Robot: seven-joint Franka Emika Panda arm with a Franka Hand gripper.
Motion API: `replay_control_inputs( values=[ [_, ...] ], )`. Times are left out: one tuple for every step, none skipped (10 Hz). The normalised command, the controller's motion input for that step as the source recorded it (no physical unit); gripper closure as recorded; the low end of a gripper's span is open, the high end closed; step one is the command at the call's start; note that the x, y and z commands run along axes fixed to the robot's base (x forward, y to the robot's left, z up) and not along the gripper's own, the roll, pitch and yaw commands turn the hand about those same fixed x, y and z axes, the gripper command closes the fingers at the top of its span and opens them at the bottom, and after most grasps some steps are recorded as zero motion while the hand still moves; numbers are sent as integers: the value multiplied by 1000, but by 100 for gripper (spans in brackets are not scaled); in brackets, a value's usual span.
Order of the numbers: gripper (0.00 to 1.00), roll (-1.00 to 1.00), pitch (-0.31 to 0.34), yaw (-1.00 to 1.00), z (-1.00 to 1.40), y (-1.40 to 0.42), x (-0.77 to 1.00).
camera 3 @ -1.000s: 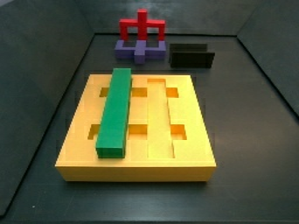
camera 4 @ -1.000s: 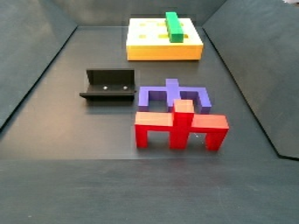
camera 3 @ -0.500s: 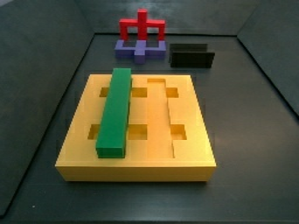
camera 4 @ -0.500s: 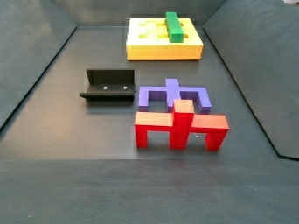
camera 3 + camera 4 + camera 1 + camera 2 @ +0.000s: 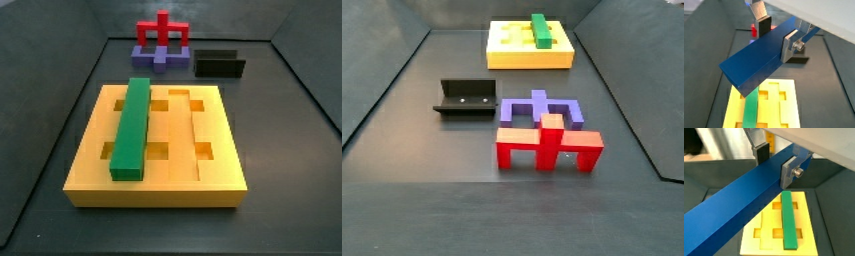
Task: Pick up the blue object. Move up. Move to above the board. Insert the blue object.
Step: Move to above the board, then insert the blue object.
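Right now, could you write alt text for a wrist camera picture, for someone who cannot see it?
In a wrist view, the gripper clamps the long blue object high above the yellow board, where a green bar lies in one groove.
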Motion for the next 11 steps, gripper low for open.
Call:
replay_control_inputs(
  values=[
    [100, 66, 154, 1000, 27, -29, 57],
    [100, 69, 162, 1000, 27, -28, 59],
    [100, 78, 182, 1000, 29, -31, 65],
    [100, 90, 208, 1000, 26, -32, 74],
    [100, 103, 234, 1000, 21, -35, 83],
    [100, 122, 267, 1000, 20, -35, 89],
    [100, 152, 311, 1000, 28, -36, 93],
    [100, 163, 298, 818, 22, -34, 95],
    [100, 158, 227, 481, 14, -35, 98],
    [100, 149, 180, 275, 13, -37, 94],
    [100, -51, -76, 0, -151, -137, 0]
  ],
)
